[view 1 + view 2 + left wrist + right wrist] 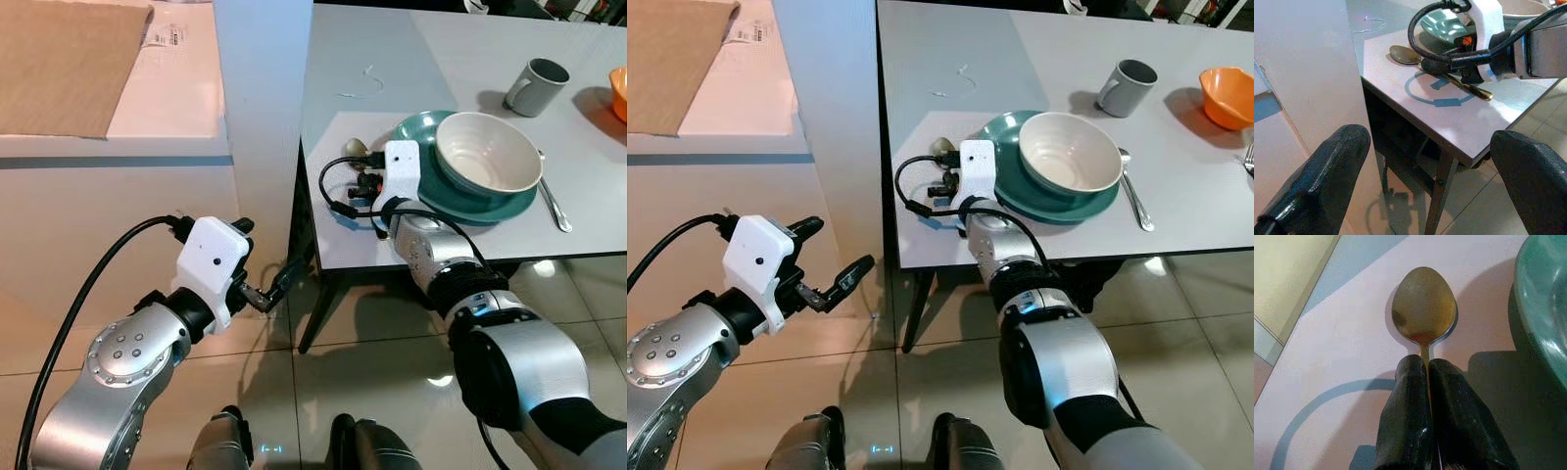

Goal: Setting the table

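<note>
Gold spoon (1423,303) in right gripper (1428,363) fingers — beside teal plate (427,191) rim.

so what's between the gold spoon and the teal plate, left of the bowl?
Bare tabletop in the plate's shadow. In the right wrist view the right gripper, jaws shut on the gold spoon, sits beside the teal plate rim, apart.

Golden-brown spoon (1423,304), teal plate (490,204), cream bowl (487,150), grey mug (535,86), orange bowl (1227,96), bluish cable shadow (1439,92)

Bowl (488,150) on plate (490,203); spoon (1423,306) left, mug (535,86) behind.
</note>
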`<state>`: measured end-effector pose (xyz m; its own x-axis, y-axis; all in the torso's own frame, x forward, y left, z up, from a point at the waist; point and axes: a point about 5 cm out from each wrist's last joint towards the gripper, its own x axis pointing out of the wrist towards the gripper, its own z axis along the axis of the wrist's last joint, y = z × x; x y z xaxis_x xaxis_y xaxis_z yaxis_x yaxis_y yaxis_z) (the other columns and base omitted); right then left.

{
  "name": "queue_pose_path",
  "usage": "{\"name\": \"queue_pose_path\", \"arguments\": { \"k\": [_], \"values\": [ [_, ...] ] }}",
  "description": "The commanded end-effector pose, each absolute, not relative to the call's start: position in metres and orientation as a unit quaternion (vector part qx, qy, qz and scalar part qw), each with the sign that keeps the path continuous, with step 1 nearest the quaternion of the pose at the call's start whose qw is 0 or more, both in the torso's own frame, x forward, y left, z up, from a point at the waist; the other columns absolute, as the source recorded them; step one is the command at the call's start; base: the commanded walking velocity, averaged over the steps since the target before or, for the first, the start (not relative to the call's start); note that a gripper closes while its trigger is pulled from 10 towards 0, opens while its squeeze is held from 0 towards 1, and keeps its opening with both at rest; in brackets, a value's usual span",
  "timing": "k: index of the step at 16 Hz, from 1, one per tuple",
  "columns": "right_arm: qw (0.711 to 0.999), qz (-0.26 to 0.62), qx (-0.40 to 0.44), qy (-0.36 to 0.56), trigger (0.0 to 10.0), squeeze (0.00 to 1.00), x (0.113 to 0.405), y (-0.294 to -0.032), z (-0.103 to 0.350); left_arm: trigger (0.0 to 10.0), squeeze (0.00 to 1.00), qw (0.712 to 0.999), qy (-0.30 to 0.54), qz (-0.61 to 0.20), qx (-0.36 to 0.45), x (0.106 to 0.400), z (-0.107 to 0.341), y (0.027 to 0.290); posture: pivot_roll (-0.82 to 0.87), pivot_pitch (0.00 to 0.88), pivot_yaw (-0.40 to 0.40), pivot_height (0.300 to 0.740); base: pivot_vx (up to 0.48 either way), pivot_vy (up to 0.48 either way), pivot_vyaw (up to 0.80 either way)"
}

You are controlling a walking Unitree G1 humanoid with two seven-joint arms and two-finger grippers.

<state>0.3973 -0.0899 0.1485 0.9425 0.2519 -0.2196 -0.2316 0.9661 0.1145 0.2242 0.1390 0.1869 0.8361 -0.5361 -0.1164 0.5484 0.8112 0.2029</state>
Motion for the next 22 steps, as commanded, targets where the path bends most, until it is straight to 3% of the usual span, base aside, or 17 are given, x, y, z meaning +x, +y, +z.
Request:
{"name": "queue_pose_path", "arguments": {
  "k": [1, 2, 3, 7, 9, 10, 13, 17, 19, 22],
  "values": [
    [0.981, 0.121, 0.06, 0.142, 10.0, 0.0, 0.395, -0.089, 0.139, 10.0, 0.0, 0.945, 0.024, -0.305, 0.115, 0.221, 0.19, 0.134, 0.06, 0.261, -0.104, 0.74, 0.0, 0.0, 0.0],
    [0.98, 0.123, 0.066, 0.143, 10.0, 0.61, 0.395, -0.088, 0.139, 10.0, 0.0, 0.945, 0.024, -0.305, 0.115, 0.221, 0.19, 0.134, 0.06, 0.258, -0.103, 0.74, 0.0, 0.0, 0.0],
    [0.98, 0.123, 0.067, 0.143, 10.0, 1.0, 0.395, -0.088, 0.139, 10.0, 0.0, 0.945, 0.024, -0.306, 0.115, 0.222, 0.19, 0.133, 0.06, 0.256, -0.103, 0.74, 0.0, 0.0, 0.0],
    [0.982, 0.118, 0.054, 0.135, 10.0, 1.0, 0.397, -0.092, 0.143, 10.0, 0.0, 0.946, 0.014, -0.302, 0.119, 0.226, 0.192, 0.133, 0.06, 0.237, -0.102, 0.74, 0.0, 0.0, 0.0],
    [0.987, 0.12, 0.039, 0.101, 10.0, 1.0, 0.402, -0.094, 0.159, 10.0, 0.0, 0.959, -0.007, -0.262, 0.104, 0.234, 0.199, 0.138, 0.06, 0.199, -0.107, 0.74, 0.0, 0.0, 0.0],
    [0.988, 0.129, 0.045, 0.073, 10.0, 0.0, 0.405, -0.094, 0.17, 10.0, 0.0, 0.967, -0.015, -0.233, 0.105, 0.239, 0.201, 0.142, 0.06, 0.187, -0.106, 0.74, 0.0, 0.0, 0.0],
    [0.984, 0.162, 0.069, -0.022, 10.0, 0.0, 0.396, -0.099, 0.195, 10.0, 0.0, 0.976, -0.026, -0.179, 0.119, 0.251, 0.203, 0.146, 0.05, 0.153, -0.095, 0.74, 0.0, 0.0, 0.0],
    [0.975, 0.171, 0.039, -0.135, 10.0, 0.0, 0.336, -0.117, 0.203, 10.0, 0.0, 0.985, -0.017, -0.12, 0.124, 0.267, 0.195, 0.142, 0.0, 0.116, -0.061, 0.74, 0.0, -0.36, 0.0],
    [0.986, 0.102, 0.061, -0.116, 10.0, 0.0, 0.311, -0.127, 0.182, 10.0, 0.0, 0.983, -0.028, -0.129, 0.13, 0.27, 0.192, 0.129, -0.02, 0.098, -0.026, 0.74, 0.0, -0.48, 0.0],
    [0.982, 0.11, 0.063, -0.141, 10.0, 0.0, 0.289, -0.13, 0.195, 10.0, 0.0, 0.983, -0.041, -0.127, 0.128, 0.272, 0.195, 0.125, -0.02, 0.082, -0.022, 0.74, 0.0, -0.48, 0.0]
  ]
}}
